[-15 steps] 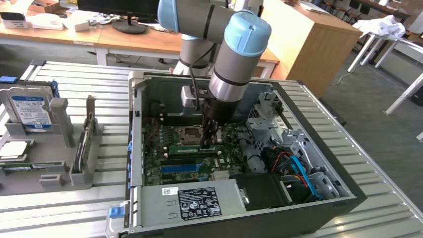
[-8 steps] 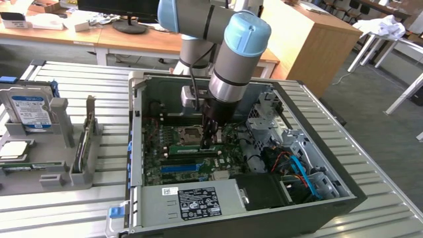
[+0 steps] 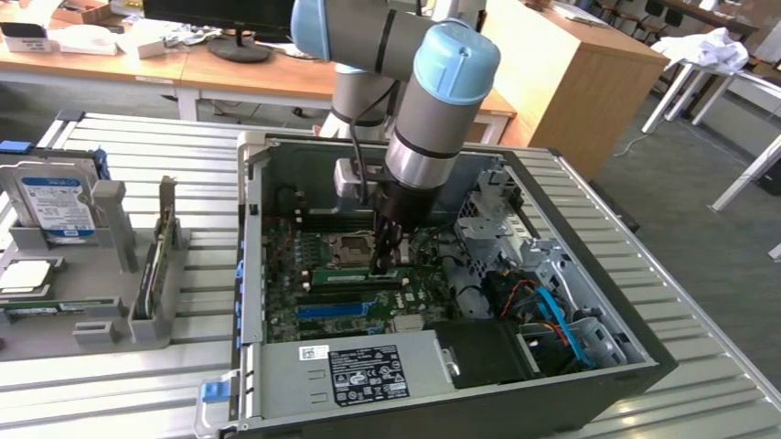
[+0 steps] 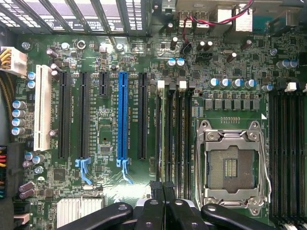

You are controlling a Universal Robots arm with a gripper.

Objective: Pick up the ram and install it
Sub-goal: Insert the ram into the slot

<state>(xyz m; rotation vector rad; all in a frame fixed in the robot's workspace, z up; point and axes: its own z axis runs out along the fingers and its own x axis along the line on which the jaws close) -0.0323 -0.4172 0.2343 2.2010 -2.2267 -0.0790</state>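
Exterior view, left to right.

- Well to the exterior view's left of the CPU socket (image 3: 354, 245): grey parts fixture (image 3: 110, 306) with a blue-labelled hard drive (image 3: 55, 206) standing in it.
- The ram (image 3: 347, 273) is off the fixture. It stands edge-up in a DIMM slot just beside the CPU socket, between the socket and the blue PCIe slot (image 3: 332, 311).
- Gripper (image 3: 388, 262) is down inside the PC case (image 3: 251, 274), just to the exterior view's right of the CPU socket, at the ram's end. Jaws closed, with nothing visibly clamped between them. Wrist view puts the closed tips right over the slot bank next to the socket.
- My read: pick-up is done and this is the seating step, with the closed tip used as a pusher. Can't tell if it's actually bearing on the stick or if the latches have clicked.
- Any further push needs to go straight down in line with the slot. Off-axis load risks flexing the board.
- Further to the exterior view's right of the socket: drive cage with a blue SATA cable (image 3: 555, 315).
- Surface: slatted metal table (image 3: 134, 389), case lying on its side with the open face up.
- Room: wooden desks (image 3: 244, 78) beyond, grey floor (image 3: 708, 265) off to the right.
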